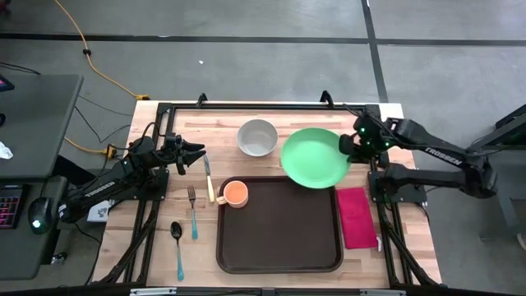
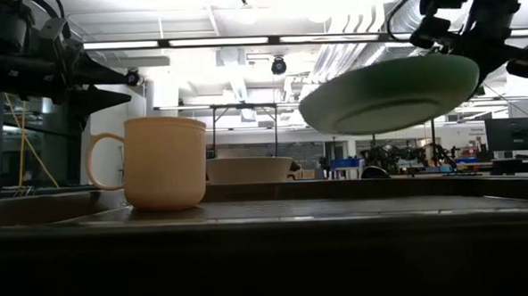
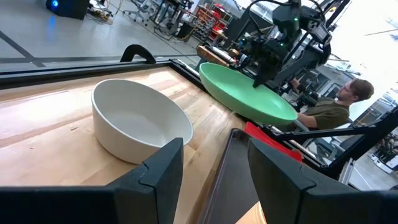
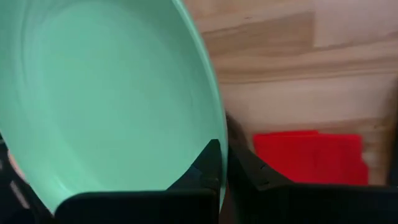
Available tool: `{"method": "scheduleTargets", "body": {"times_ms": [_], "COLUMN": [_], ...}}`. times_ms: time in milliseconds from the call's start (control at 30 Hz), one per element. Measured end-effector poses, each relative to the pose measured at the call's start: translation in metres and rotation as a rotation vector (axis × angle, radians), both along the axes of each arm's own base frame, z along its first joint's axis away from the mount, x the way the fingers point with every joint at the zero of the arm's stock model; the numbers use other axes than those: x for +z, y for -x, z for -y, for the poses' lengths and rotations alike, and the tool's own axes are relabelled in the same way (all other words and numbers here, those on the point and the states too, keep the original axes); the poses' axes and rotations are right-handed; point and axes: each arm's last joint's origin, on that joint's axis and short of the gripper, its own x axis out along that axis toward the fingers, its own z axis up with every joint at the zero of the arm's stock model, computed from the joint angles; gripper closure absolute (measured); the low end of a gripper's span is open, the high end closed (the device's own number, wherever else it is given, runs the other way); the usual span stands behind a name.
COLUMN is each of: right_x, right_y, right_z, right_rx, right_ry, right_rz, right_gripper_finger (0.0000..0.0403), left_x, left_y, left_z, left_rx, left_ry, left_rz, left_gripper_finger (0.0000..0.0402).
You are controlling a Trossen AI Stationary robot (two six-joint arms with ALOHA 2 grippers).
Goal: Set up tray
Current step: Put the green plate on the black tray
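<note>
Holding the green plate (image 1: 316, 157) by its rim, the right gripper (image 1: 349, 146) keeps it lifted clear of the table (image 1: 156, 251); the low view shows the plate in the air and tilted, its far-right edge pinched between the fingers and the opposite edge lower. The rim grip appears chosen because the plate is too wide to span, and the lift lets it pass over the raised rim of the tray (image 1: 279, 255). From above, the plate overlaps the tray's back right corner, so the carry looks partly done and the plate is not yet set down.

Tray position: flat at the table's front centre, between the cutlery and the napkin (image 1: 356, 217). Its long axis runs left to right across the table, short sides toward the arms.

An orange cup (image 1: 235, 193) stands upright in the tray's back left corner, handle toward the left. That leaves the centre and right of the tray bare for the plate.

A white bowl (image 1: 257, 136) sits on the table behind the tray, apart from it. Knife (image 1: 209, 178), fork (image 1: 192, 210) and spoon (image 1: 177, 247) lie left of the tray, handles roughly front to back.

The left gripper (image 1: 196, 153) waits at back left, fingers spread and holding nothing, pointing toward the bowl.
</note>
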Motion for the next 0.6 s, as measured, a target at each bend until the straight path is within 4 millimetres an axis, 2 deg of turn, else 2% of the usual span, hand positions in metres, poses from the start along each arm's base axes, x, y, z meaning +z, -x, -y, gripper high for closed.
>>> {"method": "scheduleTargets", "body": {"times_ms": [267,600], "right_x": [0.001,-0.005], "right_y": [-0.014,-0.042], "right_z": [-0.018,-0.036], "right_rx": [0.013,0.072], "right_ry": [-0.008,-0.056], "right_rz": [0.017,0.031], "right_gripper_finger": [0.0403,0.0403], "left_x": [0.0,0.0], "left_y": [0.0,0.0], "left_z": [0.0,0.0], "left_rx": [0.0,0.0], "left_ry": [0.0,-0.001], "left_rz": [0.0,0.0], "left_gripper_finger": [0.019,0.019]}}
